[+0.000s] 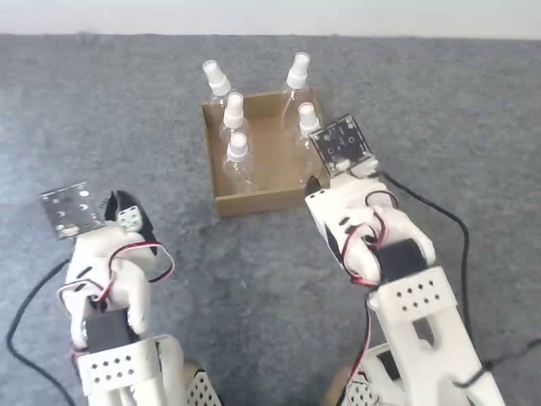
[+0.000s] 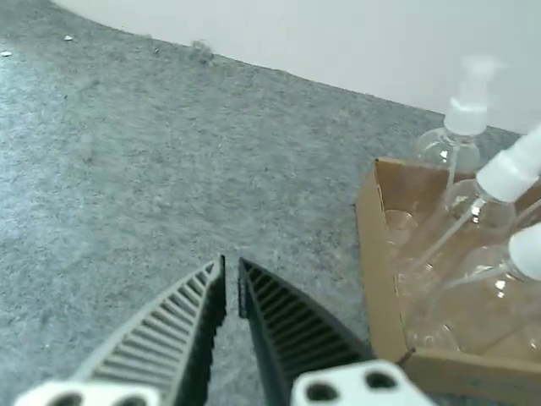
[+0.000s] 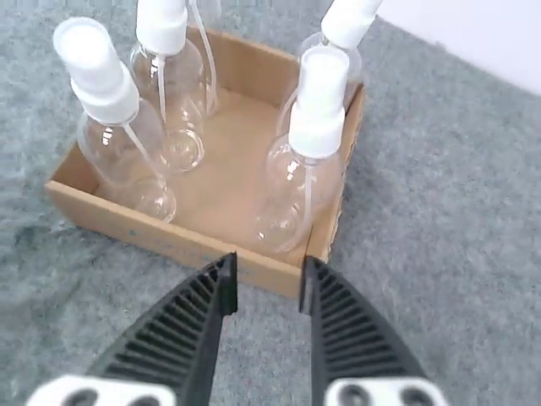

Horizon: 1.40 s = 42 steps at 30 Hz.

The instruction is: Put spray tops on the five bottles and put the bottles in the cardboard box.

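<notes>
- High view: the cardboard box (image 1: 254, 203) sits on grey carpet (image 1: 101, 101), ahead of and between the two arms. Five bottles (image 1: 237, 169) stand upright, each wearing a white spray top (image 1: 233, 106). Three are plainly inside the box; the two far ones stand inside its back wall. The right gripper (image 1: 314, 182) hangs at the box's near right corner. The left gripper (image 1: 125, 210) is well apart, over carpet.
- Left wrist view: the left gripper's (image 2: 232, 279) jaws are all but pressed together, holding nothing. It looks parked, likely because no loose bottle lies on its side.
- Right wrist view: the right gripper's (image 3: 266, 283) jaws stand narrowly apart and empty, just before the front wall. The capped bottles stand upright, so the task looks nearly complete.
</notes>
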### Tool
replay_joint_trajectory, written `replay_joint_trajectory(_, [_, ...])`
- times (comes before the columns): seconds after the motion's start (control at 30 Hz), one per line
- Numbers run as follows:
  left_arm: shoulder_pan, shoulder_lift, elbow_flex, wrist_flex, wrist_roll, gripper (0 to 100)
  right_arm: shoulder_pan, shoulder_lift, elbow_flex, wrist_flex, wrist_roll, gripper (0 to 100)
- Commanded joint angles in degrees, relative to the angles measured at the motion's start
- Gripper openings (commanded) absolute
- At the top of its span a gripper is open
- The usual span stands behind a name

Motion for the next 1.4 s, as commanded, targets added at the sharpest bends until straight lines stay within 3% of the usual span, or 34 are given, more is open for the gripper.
replay_joint_trajectory(0.0, [1.58, -0.88, -0.92, -1.85, -1.14, 1, 0.31, -6.37, 0.62, -0.22, -0.70, 5.8])
replay_joint_trajectory(0.23, [1.32, -2.73, -0.66, -1.85, -1.14, 1, 0.31, -12.09, 2.99, -0.31, -0.79, 5.8])
replay_joint_trajectory(0.53, [4.92, -22.33, 5.85, 2.55, -1.41, 1, 0.84, -17.89, 4.40, -0.22, -2.81, 0.9])
replay_joint_trajectory(0.97, [5.36, -21.36, 7.96, 2.55, -1.93, 1, 5.58, -26.24, 4.84, 0.22, -3.34, 0.6])
replay_joint_trajectory(1.17, [5.36, -21.36, 9.54, 2.55, -3.52, 2, 6.20, -33.10, 11.25, 0.31, -3.08, 0.6])
replay_joint_trajectory(1.37, [5.36, -21.36, 9.71, 2.55, -3.52, 2, 11.47, -44.88, 18.64, 0.40, -3.34, 0.6])
